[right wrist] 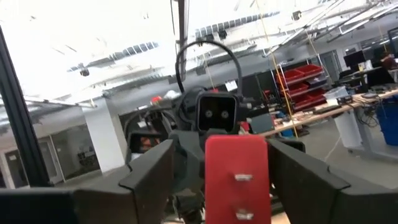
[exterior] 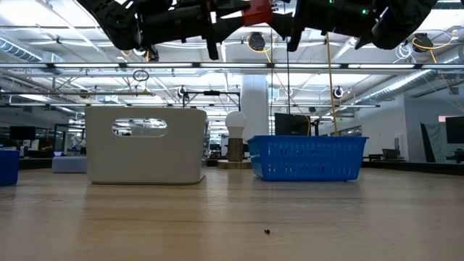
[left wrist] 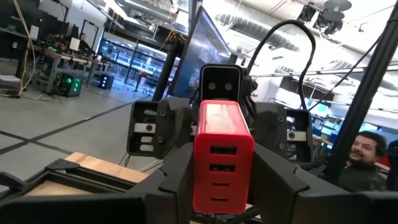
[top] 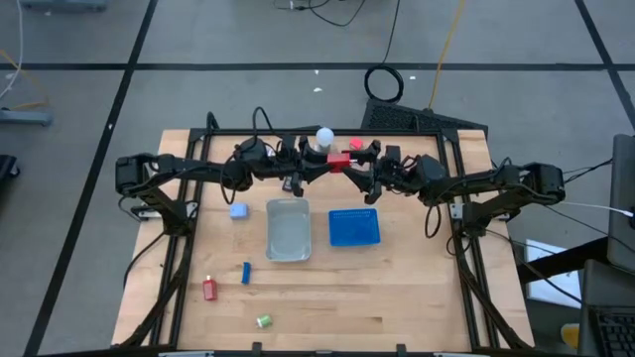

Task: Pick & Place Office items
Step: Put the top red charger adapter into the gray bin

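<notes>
Both arms meet high at top center. The left gripper [left wrist: 217, 186] is clamped on the red charger [top: 339, 160]; the right gripper [right wrist: 236, 186] has its fingers apart around the charger.

Grey bin [top: 287, 230] beside blue basket [top: 354, 228]; white light bulb.

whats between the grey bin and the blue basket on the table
Nothing: in the high view only bare wood shows between the grey bin and the blue basket.
</notes>
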Tool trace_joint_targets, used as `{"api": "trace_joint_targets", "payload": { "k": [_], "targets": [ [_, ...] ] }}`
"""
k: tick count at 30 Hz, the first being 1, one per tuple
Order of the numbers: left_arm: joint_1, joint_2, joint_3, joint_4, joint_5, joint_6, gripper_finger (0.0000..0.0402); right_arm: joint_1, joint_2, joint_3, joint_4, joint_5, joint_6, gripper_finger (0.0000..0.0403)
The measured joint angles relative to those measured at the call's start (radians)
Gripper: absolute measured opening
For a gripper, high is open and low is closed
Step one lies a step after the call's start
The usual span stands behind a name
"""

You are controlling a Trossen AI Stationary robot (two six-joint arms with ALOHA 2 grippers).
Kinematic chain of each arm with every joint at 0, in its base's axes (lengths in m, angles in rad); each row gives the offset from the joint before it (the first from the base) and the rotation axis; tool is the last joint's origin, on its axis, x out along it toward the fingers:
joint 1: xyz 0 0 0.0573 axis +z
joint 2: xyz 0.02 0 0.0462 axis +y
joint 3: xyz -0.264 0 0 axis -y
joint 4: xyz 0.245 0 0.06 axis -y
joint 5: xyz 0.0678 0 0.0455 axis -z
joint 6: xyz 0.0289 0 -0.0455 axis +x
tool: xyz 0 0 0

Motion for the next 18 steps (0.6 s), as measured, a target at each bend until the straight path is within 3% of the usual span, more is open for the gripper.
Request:
{"api": "trace_joint_targets", "payload": {
  "k": [7,12,18],
  "targets": [
    [0.039,-0.002,0.0,-0.004,0.113,-0.03,0.012,-0.033,-0.1,0.0,-0.104,-0.002,-0.006,0.0255],
    [0.079,-0.016,0.0,-0.069,0.206,-0.056,0.0131,-0.056,-0.266,0.0,-0.267,-0.003,-0.051,0.0255],
    [0.093,-0.073,0.0,-0.19,0.228,-0.007,0.0119,-0.089,-0.485,-0.001,-0.521,0.004,-0.086,0.0256]
  ]
}}
